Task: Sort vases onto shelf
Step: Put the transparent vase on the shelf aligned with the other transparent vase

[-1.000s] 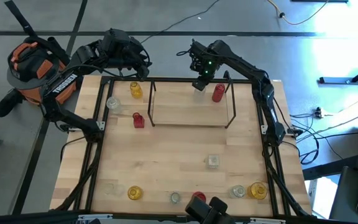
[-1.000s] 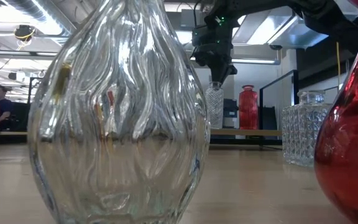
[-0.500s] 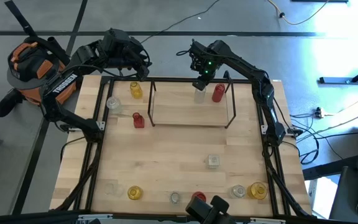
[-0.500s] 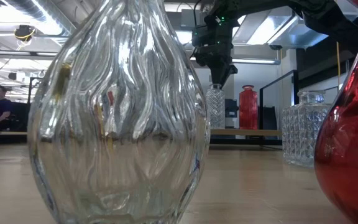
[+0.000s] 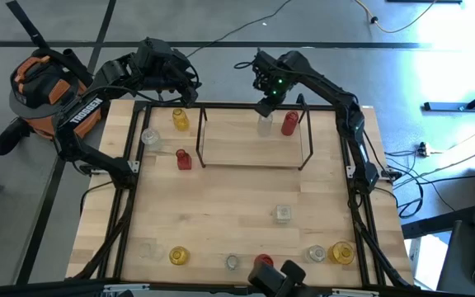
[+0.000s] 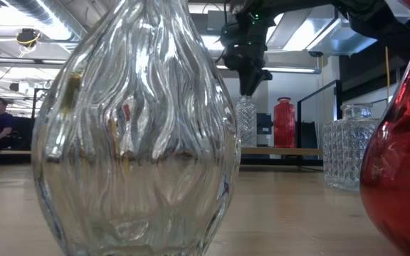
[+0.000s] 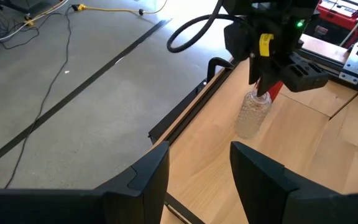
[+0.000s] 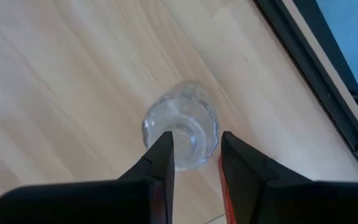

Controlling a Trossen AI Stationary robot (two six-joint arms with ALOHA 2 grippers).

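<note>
Your right gripper (image 8: 194, 158) hung spread just above the clear ribbed glass vase (image 8: 180, 132) standing on the light-wood wire-framed shelf (image 5: 237, 140); your left gripper (image 7: 197, 177) waited spread.

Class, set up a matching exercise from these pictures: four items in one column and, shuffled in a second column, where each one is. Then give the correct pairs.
Items
1. Clear textured glass vase
2. Red glass bottle-shaped vase
3. Square clear cut-glass jar
4. Left gripper

Places
A. On the bare tabletop, nearer the front edge than the shelf
B. On the shelf, right below the right gripper
C. Parked open by the table's back left corner
D. At the shelf's right end

Pairs: 1-B, 2-D, 3-A, 4-C
</note>
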